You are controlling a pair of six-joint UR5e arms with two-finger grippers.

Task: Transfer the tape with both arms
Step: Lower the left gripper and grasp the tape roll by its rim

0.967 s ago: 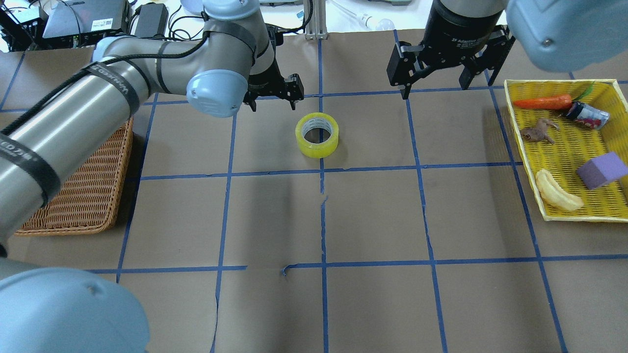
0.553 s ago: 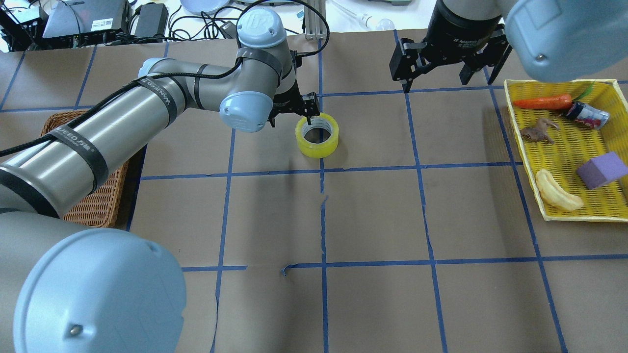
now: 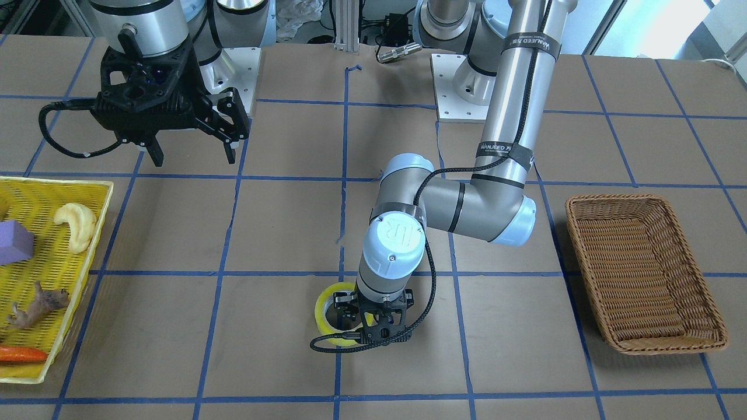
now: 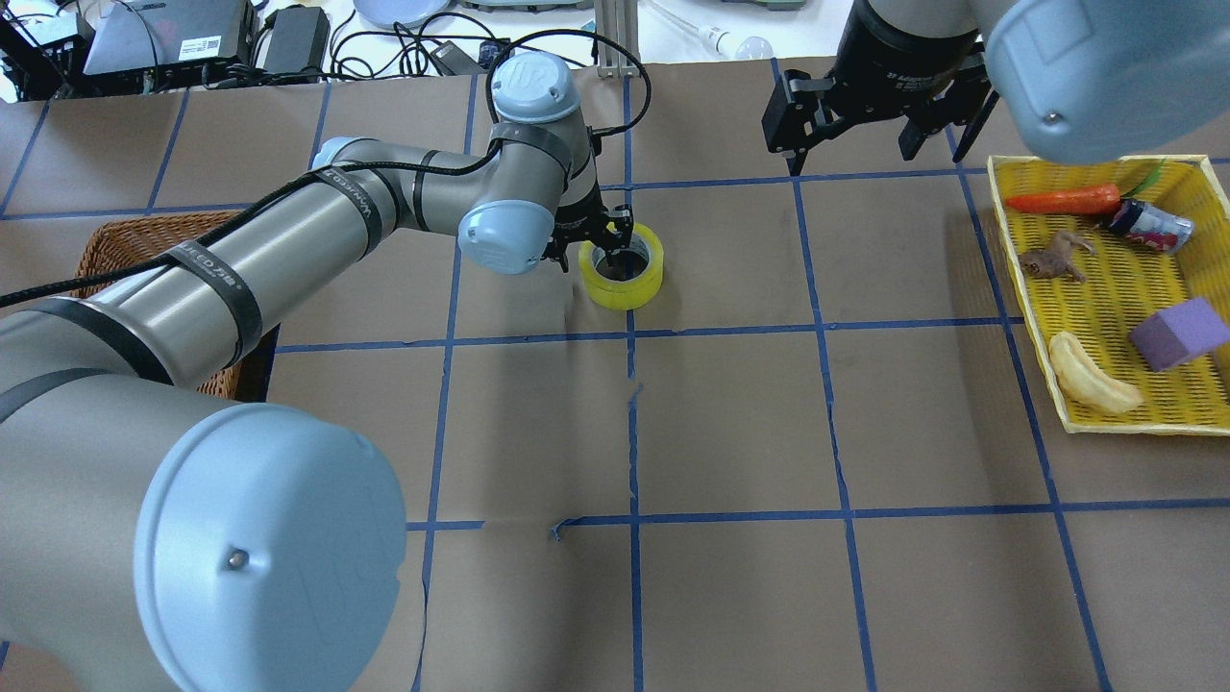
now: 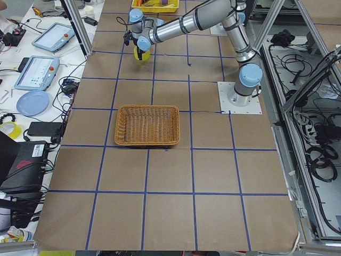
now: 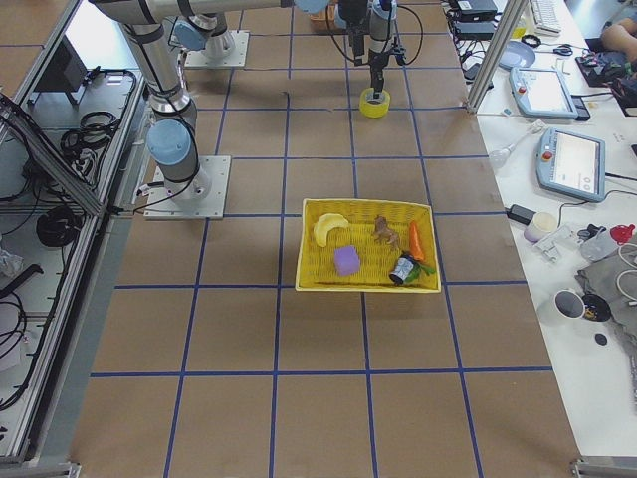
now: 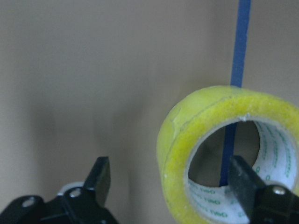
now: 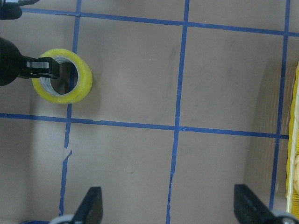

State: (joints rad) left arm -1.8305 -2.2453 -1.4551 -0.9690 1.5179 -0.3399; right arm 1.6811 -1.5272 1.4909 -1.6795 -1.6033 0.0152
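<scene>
The yellow tape roll (image 4: 634,284) lies flat on the brown table, at a blue grid line left of centre at the far side. My left gripper (image 4: 598,245) is open and low over it. One finger is inside the pale core and the other outside the roll's left wall. In the left wrist view the roll's wall (image 7: 180,149) sits between the two fingertips (image 7: 99,175). The front view shows the roll (image 3: 323,303) partly hidden by this gripper (image 3: 373,324). My right gripper (image 4: 850,152) is open and empty, high over the far right; it also shows in the front view (image 3: 192,153).
A yellow mesh tray (image 4: 1095,161) at the right edge holds a carrot (image 4: 1062,200), a purple block (image 4: 1177,333), a pale banana toy (image 4: 1091,380) and small items. A wicker basket (image 3: 645,199) sits at the left, partly under my left arm.
My left arm has swung right and down to the tape. Its fingers now straddle the roll's wall instead of hovering behind it. The right gripper has barely moved.
</scene>
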